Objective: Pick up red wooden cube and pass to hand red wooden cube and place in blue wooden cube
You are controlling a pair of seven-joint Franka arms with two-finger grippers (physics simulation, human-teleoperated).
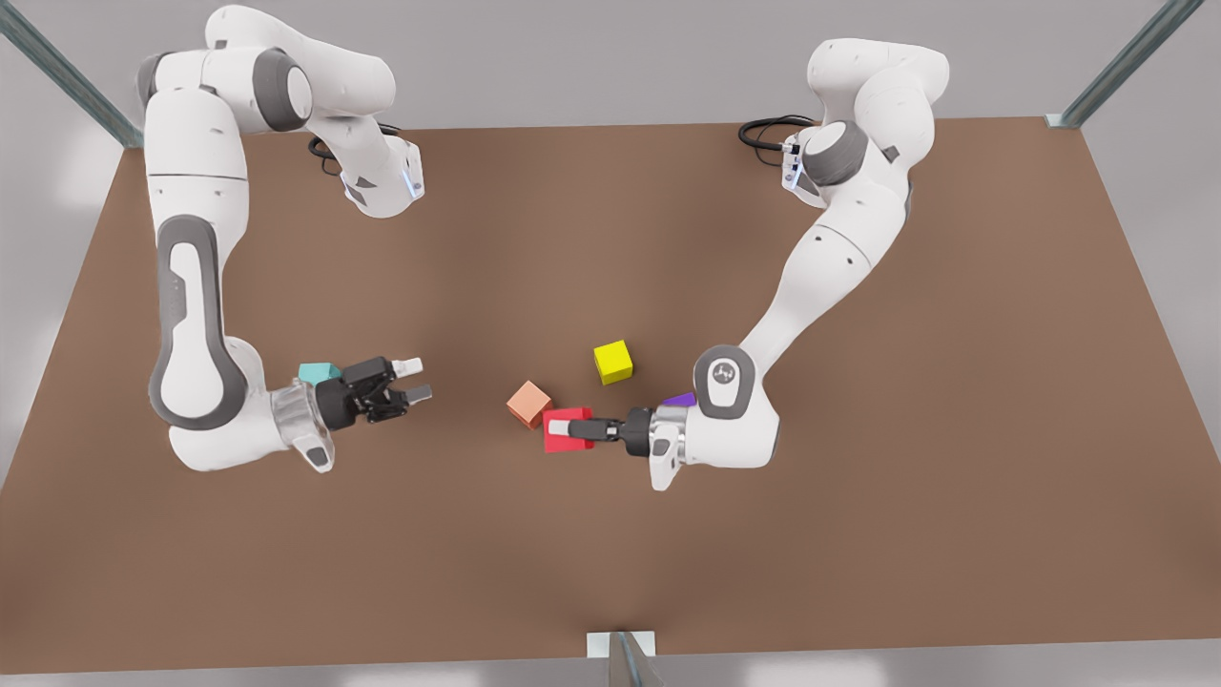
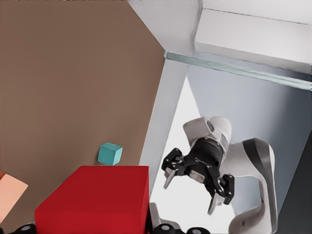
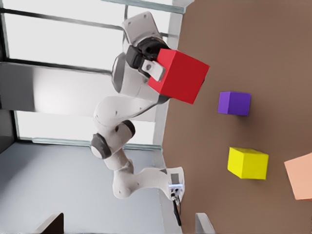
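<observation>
The red wooden cube (image 1: 555,442) is gripped by my left gripper (image 1: 563,429), on the arm at the front view's right, which points sideways toward the other arm. In the left wrist view the red cube (image 2: 97,197) sits close up. In the right wrist view one finger (image 3: 157,69) presses its side (image 3: 181,75). My right gripper (image 1: 416,378), at the front view's left, is open and empty and faces the red cube across a gap. The blue wooden cube (image 1: 319,372), teal, rests on the table just behind the right wrist, and also shows in the left wrist view (image 2: 110,154).
A salmon cube (image 1: 528,404) lies right beside the red cube. A yellow cube (image 1: 612,363) sits behind it. A purple cube (image 1: 680,400) is partly hidden by the left arm's wrist. The brown table (image 1: 858,534) stretches wide in front.
</observation>
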